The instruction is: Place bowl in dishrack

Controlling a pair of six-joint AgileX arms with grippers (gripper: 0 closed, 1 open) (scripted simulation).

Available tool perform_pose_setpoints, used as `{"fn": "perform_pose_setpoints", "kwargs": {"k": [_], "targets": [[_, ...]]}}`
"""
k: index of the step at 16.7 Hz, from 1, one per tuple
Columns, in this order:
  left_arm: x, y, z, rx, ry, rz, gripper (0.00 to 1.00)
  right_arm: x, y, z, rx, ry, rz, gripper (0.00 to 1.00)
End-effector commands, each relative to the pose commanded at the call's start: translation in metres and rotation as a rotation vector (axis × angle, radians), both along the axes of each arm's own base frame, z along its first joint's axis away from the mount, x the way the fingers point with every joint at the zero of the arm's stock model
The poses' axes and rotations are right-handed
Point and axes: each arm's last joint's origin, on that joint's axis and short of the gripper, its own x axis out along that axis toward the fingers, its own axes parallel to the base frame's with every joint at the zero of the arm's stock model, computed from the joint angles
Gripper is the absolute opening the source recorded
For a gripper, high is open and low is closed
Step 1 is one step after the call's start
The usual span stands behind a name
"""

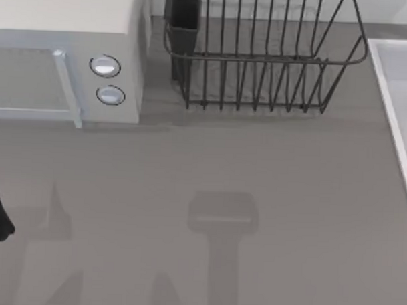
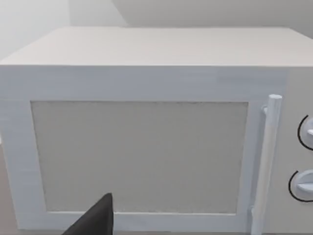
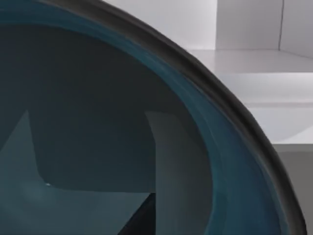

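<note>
Right pincer: in the right wrist view the camera sits tight against a dark teal glazed bowl with a dark grey rim [image 3: 122,122]; whether its fingers are closed on the bowl, I cannot tell.
Left pincer [image 2: 95,220]: a dark tip low before the microwave door; its arm is at the bench's left edge; open or closed, cannot tell.
Surroundings: white microwave with two round knobs [image 1: 67,27] far left on the grey bench [image 1: 256,168]; pale tray edge [image 1: 396,85] at right.
Dishrack: large dark-grey wire basket of thin vertical bars [image 1: 260,61], far centre, just right of the microwave, with a dark rectangular utensil cup [image 1: 184,18] at its left corner.

Grey table [image 1: 189,165]; white microwave [image 1: 67,27] top-left; pale walls.
</note>
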Motion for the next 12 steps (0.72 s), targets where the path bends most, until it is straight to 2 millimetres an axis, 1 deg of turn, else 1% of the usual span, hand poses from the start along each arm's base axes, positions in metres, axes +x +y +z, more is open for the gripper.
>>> {"fn": "perform_pose_setpoints", "kwargs": {"k": [7, 8, 12], "targets": [[0.0000, 0.0000, 0.0000, 0.000, 0.000, 0.000, 1.00, 0.0000, 0.0000, 0.0000, 0.000, 0.000, 0.000, 0.02], [0.0000, 0.0000, 0.0000, 0.000, 0.000, 0.000, 1.00, 0.0000, 0.0000, 0.0000, 0.000, 0.000, 0.000, 0.00], [0.0000, 0.0000, 0.0000, 0.000, 0.000, 0.000, 1.00, 0.0000, 0.0000, 0.0000, 0.000, 0.000, 0.000, 0.00]]}}
